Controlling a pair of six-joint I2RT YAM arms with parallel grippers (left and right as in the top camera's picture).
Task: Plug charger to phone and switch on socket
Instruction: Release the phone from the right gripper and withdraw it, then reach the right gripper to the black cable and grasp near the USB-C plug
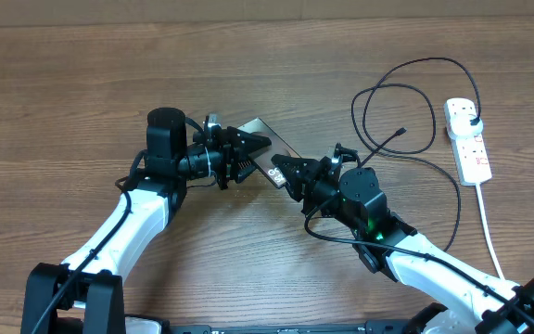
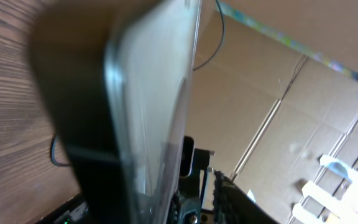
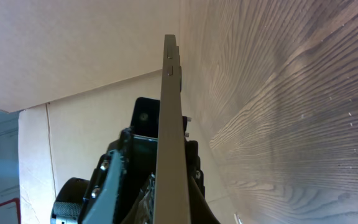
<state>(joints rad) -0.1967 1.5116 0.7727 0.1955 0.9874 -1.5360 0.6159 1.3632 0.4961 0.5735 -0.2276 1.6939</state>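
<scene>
Wood-grain surface (image 1: pixel 63 111) carries both arms, which meet near its middle. The phone (image 1: pixel 269 133) is raised roughly flat between them. The left fingers (image 1: pixel 256 142) are closing on one end and the right fingers (image 1: pixel 282 163) are closed on the other. Well apart to the right, the charger (image 1: pixel 434 59) loops loosely. Its connector tip (image 1: pixel 402 131) lies free and its black plug (image 1: pixel 472 119) sits in the white socket (image 1: pixel 474 153).
</scene>
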